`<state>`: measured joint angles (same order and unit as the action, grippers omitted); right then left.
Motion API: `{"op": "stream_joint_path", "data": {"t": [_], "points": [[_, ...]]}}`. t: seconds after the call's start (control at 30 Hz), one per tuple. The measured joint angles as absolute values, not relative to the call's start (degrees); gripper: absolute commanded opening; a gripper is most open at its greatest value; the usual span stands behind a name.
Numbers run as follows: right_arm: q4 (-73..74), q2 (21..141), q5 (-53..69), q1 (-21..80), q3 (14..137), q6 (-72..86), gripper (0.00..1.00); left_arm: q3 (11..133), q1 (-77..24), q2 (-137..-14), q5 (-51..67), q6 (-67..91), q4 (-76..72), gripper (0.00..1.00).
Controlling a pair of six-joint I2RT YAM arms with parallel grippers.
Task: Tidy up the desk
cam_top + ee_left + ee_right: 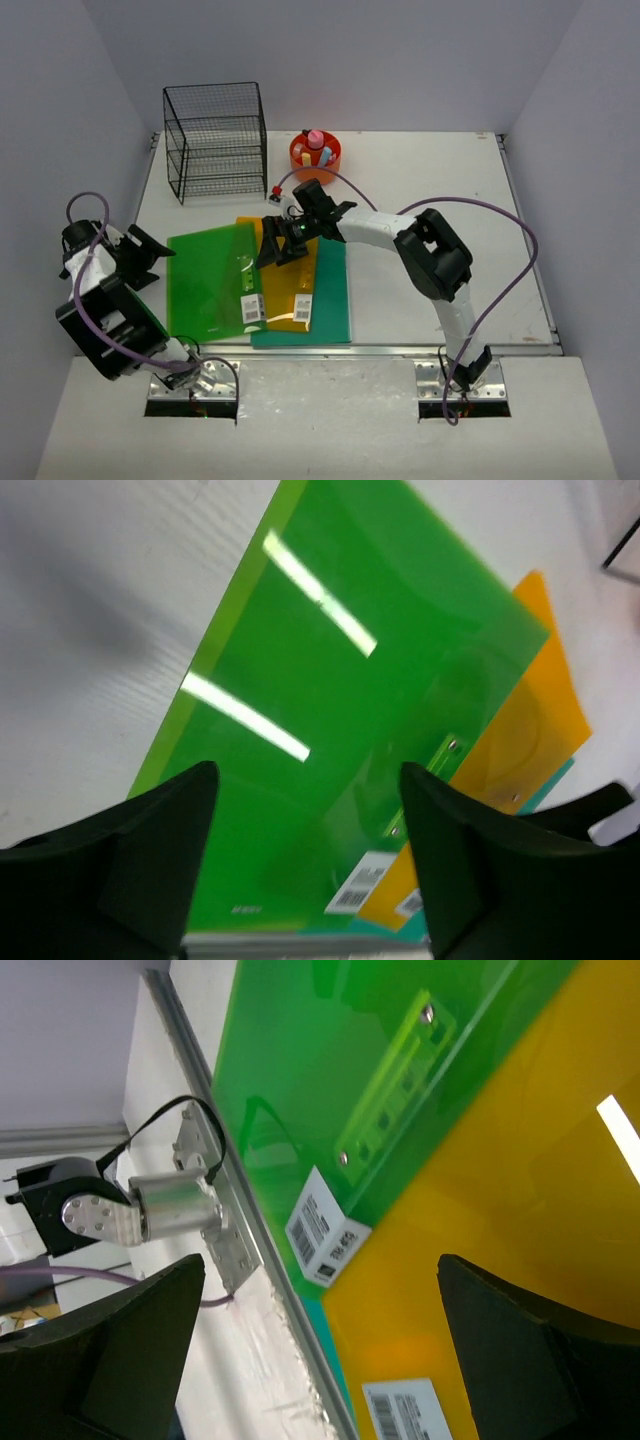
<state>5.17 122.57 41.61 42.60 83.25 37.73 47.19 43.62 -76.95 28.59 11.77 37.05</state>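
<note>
Three plastic folders lie overlapped on the white desk (430, 190) near its front rail: a green folder (210, 280) on top at left, an orange folder (295, 290) under it, a teal folder (335, 300) at the bottom. My left gripper (150, 257) is open and empty at the green folder's left edge; the left wrist view shows the green folder (330, 740) between the fingers. My right gripper (280, 245) is open and empty, hovering over the orange folder (520, 1220) and the green folder (330, 1070).
A black wire rack (215, 140) stands at the back left. An orange cup (315, 153) with markers stands behind the right gripper. The metal rail (400, 348) runs along the front edge.
</note>
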Motion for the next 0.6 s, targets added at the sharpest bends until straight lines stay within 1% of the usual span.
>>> {"op": "stream_joint_path", "data": {"t": [0.07, 0.17, 0.47, 0.6], "points": [[3.95, 124.21, 41.45, 42.91, 84.82, 39.26, 0.99, 50.37, 44.30, -83.46, 29.40, 8.88, 38.86, 0.64], [3.08, 126.02, 40.64, 42.65, 85.23, 41.33, 0.99, 54.54, 44.50, -91.17, 30.35, 5.38, 37.81, 0.64], [4.56, 128.35, 36.63, 42.35, 85.56, 45.66, 0.99, 51.21, 43.10, -96.65, 30.27, 3.49, 34.15, 0.62], [3.89, 129.30, 36.80, 42.35, 85.98, 49.06, 0.99, 51.34, 42.01, -98.01, 31.52, 3.93, 33.65, 0.61]]}}
